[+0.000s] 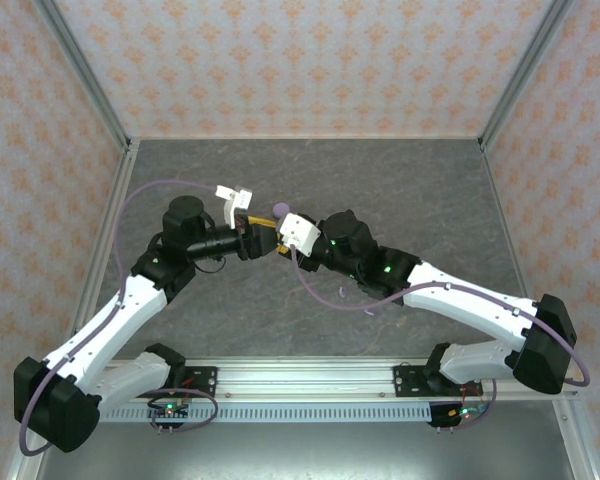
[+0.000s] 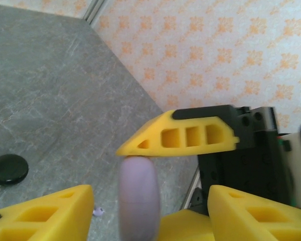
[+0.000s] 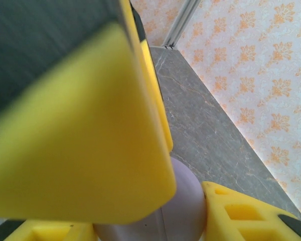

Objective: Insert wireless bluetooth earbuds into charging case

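the lavender case (image 2: 138, 198) is clamped edge-on in the right gripper (image 1: 280, 238), with one of its yellow fingers (image 2: 190, 136) pressed on the case's upper rim. whether the case is open or closed cannot be told. the left gripper (image 2: 150, 196) is set nose to nose with the right one above the table (image 2: 50, 100). its fingers (image 2: 45, 211) are held apart, one on each side of the case, and a gap is seen between each finger and the case in the left wrist view. a tiny lavender earbud (image 2: 98, 211) is seen lying on the table below the left gripper, just beside the finger at the left of that view. a black case (image 2: 9, 169) is seen lying flat on the table further out to that side, well apart from the gripper.
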Robot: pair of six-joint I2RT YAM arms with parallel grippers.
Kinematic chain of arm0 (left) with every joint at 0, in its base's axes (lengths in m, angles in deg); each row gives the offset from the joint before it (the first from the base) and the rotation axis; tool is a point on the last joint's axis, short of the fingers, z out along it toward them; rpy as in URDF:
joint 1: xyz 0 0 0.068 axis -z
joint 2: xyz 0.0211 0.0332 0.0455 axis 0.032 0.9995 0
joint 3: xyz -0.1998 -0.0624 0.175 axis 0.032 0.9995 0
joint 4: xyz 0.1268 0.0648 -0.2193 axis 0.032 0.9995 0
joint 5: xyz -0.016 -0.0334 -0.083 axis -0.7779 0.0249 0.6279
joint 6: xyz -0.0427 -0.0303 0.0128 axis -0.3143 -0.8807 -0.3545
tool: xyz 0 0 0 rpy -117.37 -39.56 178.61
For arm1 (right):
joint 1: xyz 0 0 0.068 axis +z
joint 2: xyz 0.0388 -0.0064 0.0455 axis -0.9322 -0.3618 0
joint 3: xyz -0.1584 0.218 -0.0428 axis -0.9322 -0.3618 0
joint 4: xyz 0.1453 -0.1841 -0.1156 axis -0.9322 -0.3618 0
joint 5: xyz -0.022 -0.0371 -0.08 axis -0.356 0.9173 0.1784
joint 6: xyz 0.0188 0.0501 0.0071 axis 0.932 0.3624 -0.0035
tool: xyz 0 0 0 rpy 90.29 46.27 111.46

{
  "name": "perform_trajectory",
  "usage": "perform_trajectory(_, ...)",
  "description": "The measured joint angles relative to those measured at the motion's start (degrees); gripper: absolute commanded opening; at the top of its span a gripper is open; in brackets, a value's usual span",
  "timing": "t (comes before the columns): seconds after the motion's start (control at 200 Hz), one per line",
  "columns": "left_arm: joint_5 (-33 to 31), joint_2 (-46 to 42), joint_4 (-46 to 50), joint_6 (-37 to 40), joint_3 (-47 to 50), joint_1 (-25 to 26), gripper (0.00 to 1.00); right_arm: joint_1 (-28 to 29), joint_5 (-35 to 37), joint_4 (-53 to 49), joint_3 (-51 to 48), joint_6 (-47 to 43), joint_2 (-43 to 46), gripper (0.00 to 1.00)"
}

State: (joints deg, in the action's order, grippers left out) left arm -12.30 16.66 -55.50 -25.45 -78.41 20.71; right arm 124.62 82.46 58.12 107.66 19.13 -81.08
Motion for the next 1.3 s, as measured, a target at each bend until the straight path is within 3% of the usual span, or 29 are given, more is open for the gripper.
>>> perform_trajectory(0.42, 1.90, 2.97, 1.40, 2.43, -1.42, 1.11, 0.31, 0.00, 0.09, -0.02, -0.13, 0.00, 0.57, 0.43)
perform_trajectory(0.671, 1.92, 3.61, 1.66, 3.56, -1.44, 1.18, 0.22, 0.00, 0.68, -0.66, -0.22, -0.02, 0.57, 0.45)
perform_trajectory(1.116, -0.42, 3.34, 2.80, 4.26, -2.10, 1.86, 0.05, -2.05, -0.26, -4.59, -0.22, 2.12, 2.80, 0.79)
perform_trajectory(1.301, -5.16, 1.90, 2.51, 5.31, -1.73, 1.86, 0.02, -5.27, -3.48, -8.52, -0.37, 5.35, 6.45, 0.83)
